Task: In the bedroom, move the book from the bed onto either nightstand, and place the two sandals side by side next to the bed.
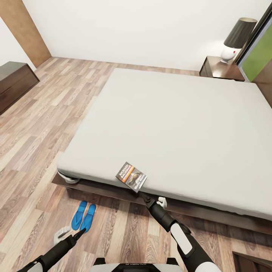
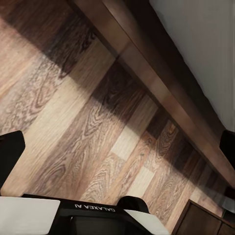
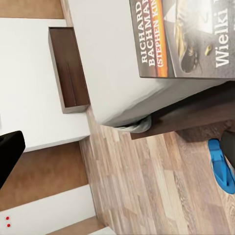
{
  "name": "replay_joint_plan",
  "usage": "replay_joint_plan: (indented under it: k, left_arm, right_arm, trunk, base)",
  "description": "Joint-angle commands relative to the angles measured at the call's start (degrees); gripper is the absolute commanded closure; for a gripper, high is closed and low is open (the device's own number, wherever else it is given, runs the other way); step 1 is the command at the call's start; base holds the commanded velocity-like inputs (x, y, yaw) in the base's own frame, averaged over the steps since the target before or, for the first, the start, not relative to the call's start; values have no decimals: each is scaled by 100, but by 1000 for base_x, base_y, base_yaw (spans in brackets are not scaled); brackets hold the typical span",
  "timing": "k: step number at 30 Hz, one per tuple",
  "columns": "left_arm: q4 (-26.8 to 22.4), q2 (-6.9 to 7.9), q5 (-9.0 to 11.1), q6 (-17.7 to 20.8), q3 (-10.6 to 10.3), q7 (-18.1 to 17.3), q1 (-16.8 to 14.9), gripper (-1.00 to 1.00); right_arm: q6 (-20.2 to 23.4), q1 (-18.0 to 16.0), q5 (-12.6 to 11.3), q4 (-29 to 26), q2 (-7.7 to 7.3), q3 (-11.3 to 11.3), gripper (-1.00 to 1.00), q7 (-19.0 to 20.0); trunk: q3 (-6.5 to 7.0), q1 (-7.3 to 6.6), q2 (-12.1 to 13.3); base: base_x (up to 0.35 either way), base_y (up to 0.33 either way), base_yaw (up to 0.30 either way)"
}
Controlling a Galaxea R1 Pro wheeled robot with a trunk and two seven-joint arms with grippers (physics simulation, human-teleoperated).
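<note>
A large low bed (image 1: 177, 124) with a plain pale grey mattress on a dark brown wooden frame stands on a brown wood-plank floor (image 1: 49, 124) against a white wall. A small thin paperback book (image 1: 131, 176) with a black and orange cover and white lettering lies flat at the near edge of the mattress, its corner jutting slightly over the side. The right gripper (image 1: 145, 197) hangs just below and in front of the book, close to the bed frame; in the right wrist view its dark fingertips (image 3: 10, 154) sit far apart at opposite edges, so the jaws are spread and hold nothing. Two bright blue flip-flop sandals (image 1: 84, 216) lie side by side on the floor next to the bed. The left gripper (image 1: 79, 234) hovers just beside them, empty, its fingers spread wide. A small dark reddish-brown nightstand (image 1: 221, 68) stands at the far corner of the bed, carrying a white lamp (image 1: 237, 39) with a dark shade. A long low dark cabinet (image 1: 13, 83) stands at the left wall.
</note>
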Motion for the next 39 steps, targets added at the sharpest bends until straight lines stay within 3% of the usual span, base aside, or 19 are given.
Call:
replay_joint_plan:
  k: [1,4,39]
  left_arm:
    - [9,-1,-56,-45,46,-13,-4,-100]
    - [9,-8,-56,-45,47,-14,-3,-100]
    - [9,-10,-58,-45,47,-14,-4,-100]
  right_arm:
    - [53,-2,-60,-2,0,0,-100,3]
    - [53,-2,-60,-2,0,0,-100,5]
    - [54,-3,-60,-2,0,0,-100,5]
  trunk:
    - [-3,1,-3]
    - [-3,1,-3]
    - [-632,770,-1407]
  base:
    - [10,12,0]
    - [4,4,0]
    - [0,0,0]
